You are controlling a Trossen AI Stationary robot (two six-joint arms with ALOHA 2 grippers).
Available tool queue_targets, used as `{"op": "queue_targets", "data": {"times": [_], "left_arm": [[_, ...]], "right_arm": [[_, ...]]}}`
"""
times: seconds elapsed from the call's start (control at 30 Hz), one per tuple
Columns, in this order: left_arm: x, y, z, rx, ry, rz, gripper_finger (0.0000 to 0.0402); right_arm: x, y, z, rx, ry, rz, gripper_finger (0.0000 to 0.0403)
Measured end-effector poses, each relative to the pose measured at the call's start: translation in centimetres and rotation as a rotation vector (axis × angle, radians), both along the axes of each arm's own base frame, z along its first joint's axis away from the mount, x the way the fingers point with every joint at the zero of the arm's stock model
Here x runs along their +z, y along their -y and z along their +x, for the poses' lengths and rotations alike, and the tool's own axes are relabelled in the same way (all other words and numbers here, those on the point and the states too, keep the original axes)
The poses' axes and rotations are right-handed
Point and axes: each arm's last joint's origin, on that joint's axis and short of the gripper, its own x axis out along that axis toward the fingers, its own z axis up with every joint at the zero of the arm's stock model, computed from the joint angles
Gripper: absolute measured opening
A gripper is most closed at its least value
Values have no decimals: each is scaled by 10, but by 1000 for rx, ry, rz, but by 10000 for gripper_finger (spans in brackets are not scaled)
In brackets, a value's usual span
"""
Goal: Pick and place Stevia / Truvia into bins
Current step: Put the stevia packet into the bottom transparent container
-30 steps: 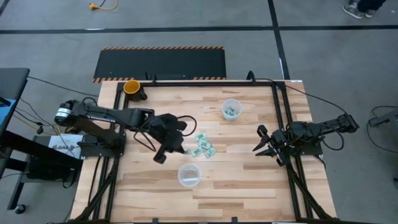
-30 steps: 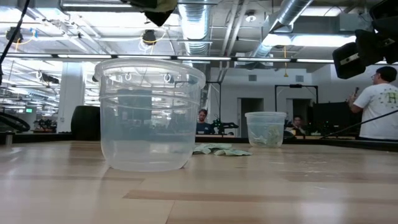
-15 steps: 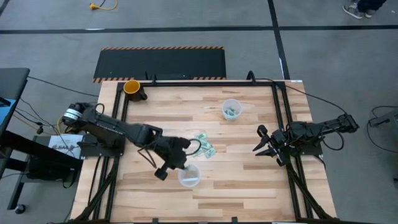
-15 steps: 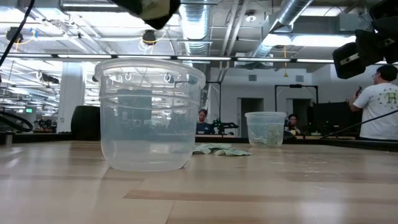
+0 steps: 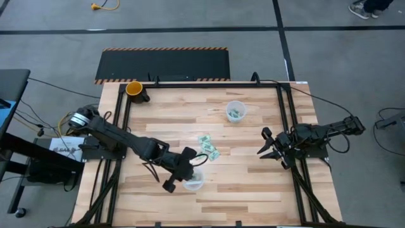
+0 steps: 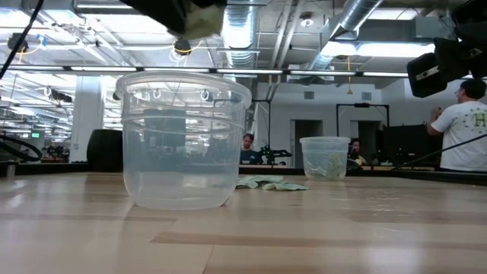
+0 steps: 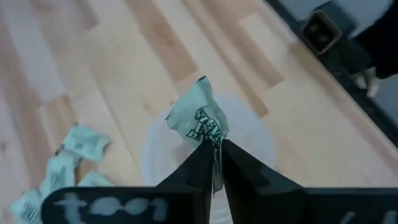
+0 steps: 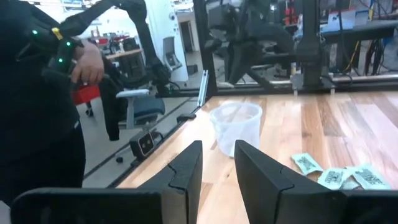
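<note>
Here, the left gripper (image 5: 187,170) sits lower centre of the high view, right over the near clear cup (image 5: 193,182). Its fingers pinch one green-white Stevia packet (image 7: 199,121) by its lower edge; in the left wrist view the packet stands upright w/ its long axis pointing away from the fingertips, cup rim directly beneath. So the drop looks straight down. Loose packets (image 5: 207,148) lie just above, mid-frame. The far cup (image 5: 235,111), upper centre-right, already holds some. The right gripper (image 5: 271,147) waits at the right table edge, fingers parted, nothing held, well apart from both cups.
</note>
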Motion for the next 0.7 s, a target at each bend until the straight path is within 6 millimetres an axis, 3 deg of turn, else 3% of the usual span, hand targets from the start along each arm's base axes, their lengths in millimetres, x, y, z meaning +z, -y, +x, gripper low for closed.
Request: {"op": "queue_targets", "data": {"times": [0.5, 0.7], "left_arm": [[-3, 3, 2, 65, -15, -5, 96], [23, -4, 6, 65, 34, 171, 103]], "right_arm": [[-1, 0, 1, 0, -10, -2, 87], [-1, 0, 1, 0, -10, -2, 87]]}}
